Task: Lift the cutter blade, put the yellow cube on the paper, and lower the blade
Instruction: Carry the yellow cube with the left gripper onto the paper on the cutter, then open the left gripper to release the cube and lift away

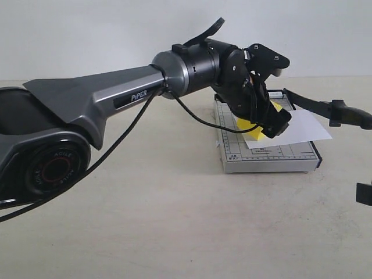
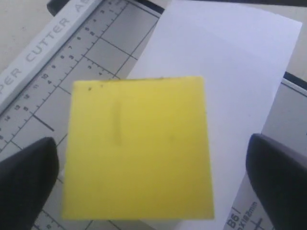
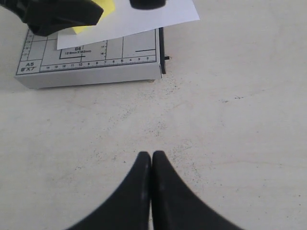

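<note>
The yellow cube [image 1: 256, 129] [image 2: 139, 143] rests on the white paper [image 1: 305, 131] [image 2: 230, 72], which lies askew on the grey gridded trimmer base [image 1: 267, 160]. My left gripper [image 1: 264, 125] [image 2: 153, 182] straddles the cube and is open, with paper showing between the cube and one finger [image 2: 278, 177]. The cutter blade [image 1: 325, 107] is raised, slanting up and out to the right of the base. My right gripper [image 3: 151, 155] is shut on nothing above the bare table, in front of the trimmer; only a corner of it [image 1: 364, 193] shows in the exterior view.
The left arm's grey body [image 1: 116, 104] and its cable [image 1: 192, 113] stretch across the table from the left. Beige tabletop [image 1: 174, 221] lies in front of the trimmer. A plain wall stands behind.
</note>
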{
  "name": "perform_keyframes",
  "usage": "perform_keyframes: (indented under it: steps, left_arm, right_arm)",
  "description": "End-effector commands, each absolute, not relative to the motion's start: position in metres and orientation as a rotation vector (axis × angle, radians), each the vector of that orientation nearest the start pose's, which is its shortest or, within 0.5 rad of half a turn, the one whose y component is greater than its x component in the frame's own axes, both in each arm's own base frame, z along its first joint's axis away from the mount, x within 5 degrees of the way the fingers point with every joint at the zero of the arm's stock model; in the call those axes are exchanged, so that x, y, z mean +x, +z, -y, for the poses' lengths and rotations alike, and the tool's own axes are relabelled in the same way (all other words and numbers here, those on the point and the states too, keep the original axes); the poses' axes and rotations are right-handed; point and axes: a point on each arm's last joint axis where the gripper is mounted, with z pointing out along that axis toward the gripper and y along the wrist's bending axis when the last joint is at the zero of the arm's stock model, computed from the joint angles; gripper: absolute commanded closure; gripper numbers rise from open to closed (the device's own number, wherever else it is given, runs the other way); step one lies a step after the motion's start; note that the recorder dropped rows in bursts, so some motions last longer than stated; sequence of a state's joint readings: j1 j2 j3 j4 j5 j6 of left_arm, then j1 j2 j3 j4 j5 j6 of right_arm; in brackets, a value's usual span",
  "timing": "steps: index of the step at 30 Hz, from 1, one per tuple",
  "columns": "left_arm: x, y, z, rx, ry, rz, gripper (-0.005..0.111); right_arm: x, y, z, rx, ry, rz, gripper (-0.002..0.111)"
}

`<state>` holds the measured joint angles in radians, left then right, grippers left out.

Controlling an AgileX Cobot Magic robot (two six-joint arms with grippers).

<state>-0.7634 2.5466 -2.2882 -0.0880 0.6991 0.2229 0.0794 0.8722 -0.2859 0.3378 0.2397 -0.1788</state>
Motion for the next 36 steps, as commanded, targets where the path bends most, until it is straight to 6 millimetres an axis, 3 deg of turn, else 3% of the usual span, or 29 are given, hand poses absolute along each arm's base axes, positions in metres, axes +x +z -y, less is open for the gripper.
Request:
perform_keyframes:
  steps: [1,11,19,21,27,31,36]
  left_arm:
    - [0.402,0.175,0.396,1.054,-0.367,-2.210,-0.002]
    - [0.400,0.178,0.393,1.053,-0.356,-2.246,-0.002]
    - [0.394,0.208,0.387,1.064,-0.346,-2.224,-0.002]
    - [0.392,0.211,0.381,1.093,-0.294,-2.238,-0.002]
    - [0.375,0.196,0.354,1.104,-0.146,-2.329,-0.002]
    - [0.355,0.227,0.332,0.940,-0.227,-2.229,-0.002]
    - [0.322,0.265,0.292,0.945,-0.157,-2.142,-0.002]
  right_arm:
    - [0.147,0.206,-0.019,0.053,0.214,-2.284,0.108]
    - [0.147,0.206,-0.019,0.052,0.215,-2.288,0.108]
    - [0.147,0.206,-0.019,0.052,0.215,-2.288,0.108]
    - [0.147,0.206,-0.019,0.050,0.214,-2.288,0.108]
    - [0.147,0.206,-0.019,0.036,0.207,-2.288,0.108]
    - [0.147,0.206,-0.019,0.036,0.207,-2.288,0.108]
    - [0.147,0.206,-0.019,0.036,0.207,-2.288,0.108]
